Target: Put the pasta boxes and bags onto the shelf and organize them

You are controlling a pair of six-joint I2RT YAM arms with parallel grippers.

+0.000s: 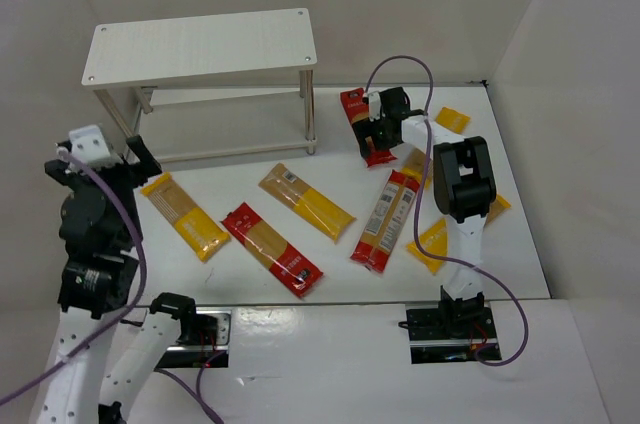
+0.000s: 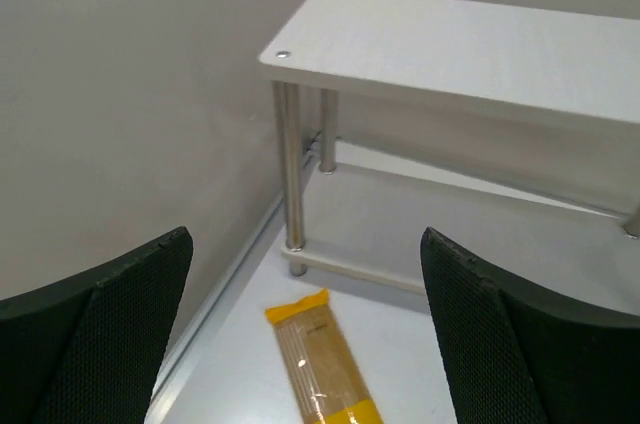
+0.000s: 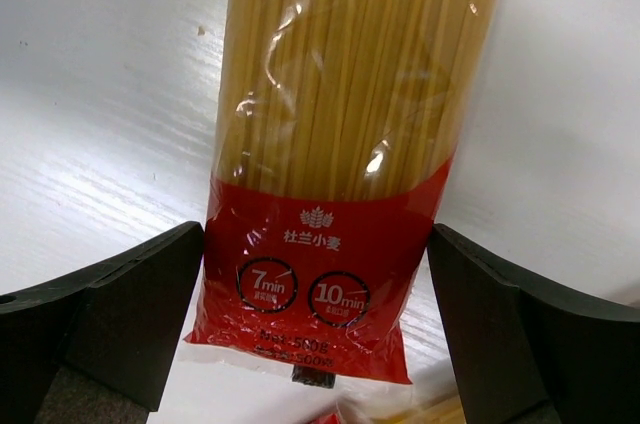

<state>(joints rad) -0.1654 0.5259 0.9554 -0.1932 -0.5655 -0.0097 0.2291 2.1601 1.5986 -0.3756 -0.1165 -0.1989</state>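
The white shelf (image 1: 200,44) stands at the back left, its top board bare; it also shows in the left wrist view (image 2: 450,39). Several spaghetti packs lie flat on the table: a yellow one (image 1: 183,215), a red one (image 1: 271,249), a yellow one (image 1: 307,201) and a red one (image 1: 385,220). My right gripper (image 1: 378,132) is open, low over another red pack (image 1: 360,116); in its wrist view its fingers (image 3: 120,314) stand either side of that pack's red end (image 3: 320,274). My left gripper (image 1: 135,156) is open, empty and raised at the left, with the yellow pack (image 2: 320,369) below it.
More yellow packs lie at the right, one at the back (image 1: 452,120) and one partly under the right arm (image 1: 436,236). White walls enclose the table on the left, back and right. The shelf's silver legs (image 2: 288,169) stand close to the left wall.
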